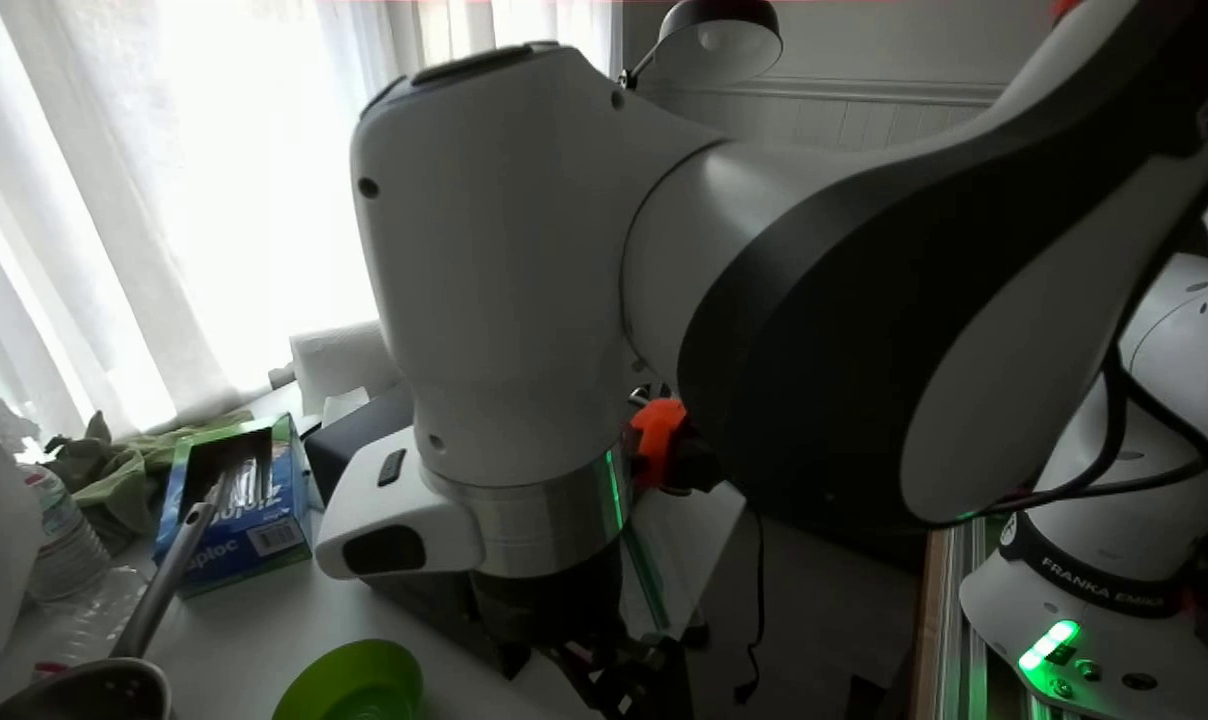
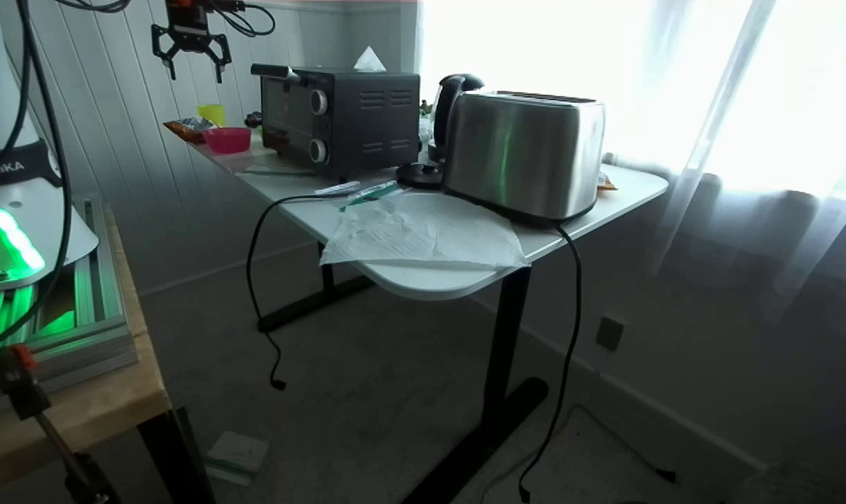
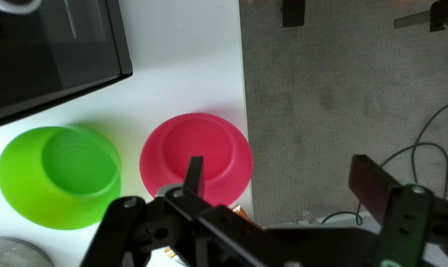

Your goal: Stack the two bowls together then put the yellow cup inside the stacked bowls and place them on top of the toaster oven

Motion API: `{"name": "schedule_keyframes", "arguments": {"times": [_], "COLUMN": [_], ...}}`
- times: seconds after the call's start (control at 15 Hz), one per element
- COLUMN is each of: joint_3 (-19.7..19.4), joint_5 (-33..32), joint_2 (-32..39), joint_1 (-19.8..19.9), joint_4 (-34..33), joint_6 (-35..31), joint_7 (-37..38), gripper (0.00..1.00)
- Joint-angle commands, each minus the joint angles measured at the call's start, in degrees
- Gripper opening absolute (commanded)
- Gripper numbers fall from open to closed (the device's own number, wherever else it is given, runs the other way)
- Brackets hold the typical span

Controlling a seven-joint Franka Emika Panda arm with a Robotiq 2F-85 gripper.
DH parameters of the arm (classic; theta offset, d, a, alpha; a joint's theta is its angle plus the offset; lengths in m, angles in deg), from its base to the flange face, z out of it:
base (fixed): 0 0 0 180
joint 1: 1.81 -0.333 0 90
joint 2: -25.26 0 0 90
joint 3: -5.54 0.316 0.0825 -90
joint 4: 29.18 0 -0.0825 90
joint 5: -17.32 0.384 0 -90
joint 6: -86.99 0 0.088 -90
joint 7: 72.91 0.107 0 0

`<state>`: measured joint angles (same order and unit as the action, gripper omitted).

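The lime green bowl (image 3: 61, 178) sits upright on the table left of the pink-red bowl (image 3: 196, 148) in the wrist view. The pink-red bowl is near the table's edge; the two are apart. The green bowl also shows in an exterior view (image 1: 349, 685), and the pink-red bowl in an exterior view (image 2: 228, 140). The yellow cup (image 2: 211, 113) stands behind the pink-red bowl and a snack bag; it is out of the wrist view. The black toaster oven (image 2: 374, 119) stands beside the bowls. My gripper (image 2: 195, 70) is open and empty, high above the table; in the wrist view its left finger overlaps the pink-red bowl.
A snack bag (image 2: 188, 128) lies by the pink-red bowl. A pan (image 1: 94, 690) with a long handle and a Ziploc box (image 1: 244, 520) are beyond the green bowl. A steel toaster (image 2: 524, 154) and a kettle (image 2: 445, 115) stand beside the oven. White tissue (image 2: 370, 61) shows at the oven's top.
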<state>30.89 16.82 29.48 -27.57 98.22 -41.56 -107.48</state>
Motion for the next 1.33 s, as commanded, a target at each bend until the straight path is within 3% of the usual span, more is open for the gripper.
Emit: {"name": "schedule_keyframes", "arguments": {"times": [0.0,0.6,1.27], "joint_3": [1.9,3.69,2.55], "joint_5": [0.18,-1.72,-6.84], "joint_2": [-0.02,4.41,12.15], "joint_1": [-0.56,-0.99,-1.15], "joint_4": [3.2,7.27,4.77], "joint_6": [-4.72,-18.44,-24.01], "joint_7": [-1.76,2.17,10.93], "gripper": [1.0,1.0,1.0]}}
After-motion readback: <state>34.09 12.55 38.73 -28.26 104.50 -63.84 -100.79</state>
